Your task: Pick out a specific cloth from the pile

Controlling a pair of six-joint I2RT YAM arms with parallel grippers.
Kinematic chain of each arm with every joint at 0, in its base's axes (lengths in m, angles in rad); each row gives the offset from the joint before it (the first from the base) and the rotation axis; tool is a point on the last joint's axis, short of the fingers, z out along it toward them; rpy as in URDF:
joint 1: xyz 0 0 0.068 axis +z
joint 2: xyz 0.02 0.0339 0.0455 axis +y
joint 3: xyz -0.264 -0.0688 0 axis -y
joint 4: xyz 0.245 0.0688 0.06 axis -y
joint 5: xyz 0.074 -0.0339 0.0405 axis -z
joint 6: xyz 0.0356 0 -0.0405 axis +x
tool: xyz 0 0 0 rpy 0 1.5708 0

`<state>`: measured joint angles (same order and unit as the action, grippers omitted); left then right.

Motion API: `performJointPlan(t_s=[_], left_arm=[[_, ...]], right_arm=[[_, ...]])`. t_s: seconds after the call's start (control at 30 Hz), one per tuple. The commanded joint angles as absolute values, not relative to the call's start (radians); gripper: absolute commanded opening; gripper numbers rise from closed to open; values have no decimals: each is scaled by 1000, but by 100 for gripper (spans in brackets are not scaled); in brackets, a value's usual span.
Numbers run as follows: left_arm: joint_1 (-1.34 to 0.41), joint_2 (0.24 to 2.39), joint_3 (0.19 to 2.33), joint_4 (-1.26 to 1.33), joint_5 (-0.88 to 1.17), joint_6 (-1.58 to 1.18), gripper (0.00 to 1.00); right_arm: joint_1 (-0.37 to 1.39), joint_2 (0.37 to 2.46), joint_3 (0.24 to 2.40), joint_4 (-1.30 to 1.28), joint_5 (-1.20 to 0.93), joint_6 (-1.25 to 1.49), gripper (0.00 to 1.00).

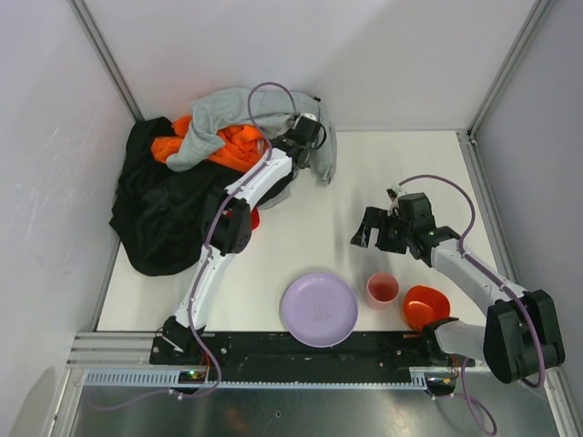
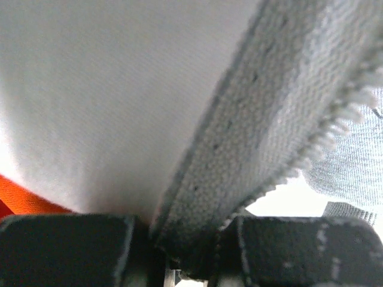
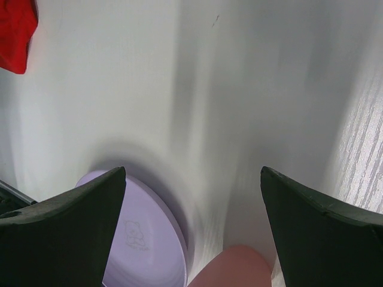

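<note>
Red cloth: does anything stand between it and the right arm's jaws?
Nothing visible does. Bare table lies between the right gripper, jaws open, and the red cloth, which peeks out beside the left arm.

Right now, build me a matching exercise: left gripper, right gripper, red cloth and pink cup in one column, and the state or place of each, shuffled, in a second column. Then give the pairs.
Column one:
1. left gripper
2. right gripper
3. red cloth
4. pink cup

Column two:
A. between the lilac plate and the orange bowl
B. open, holding nothing
C. shut on the hem of the light gray sweatshirt
D. partly hidden beside the left arm at its elbow

Pairs: 1-C, 2-B, 3-D, 4-A
</note>
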<state>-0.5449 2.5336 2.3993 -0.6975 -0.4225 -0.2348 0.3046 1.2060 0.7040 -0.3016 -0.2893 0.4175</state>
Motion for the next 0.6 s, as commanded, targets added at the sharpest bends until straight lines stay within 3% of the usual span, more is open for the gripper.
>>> performJointPlan(t_s=[0.0, 0.57], left_arm=[[-527, 2427, 2345, -645, -364, -238, 1], [-603, 2132, 1890, -579, -394, -295, 4]], right_arm=[[311, 1192, 749, -286, -289, 420, 99], [335, 1154, 749, -309, -277, 422, 99]])
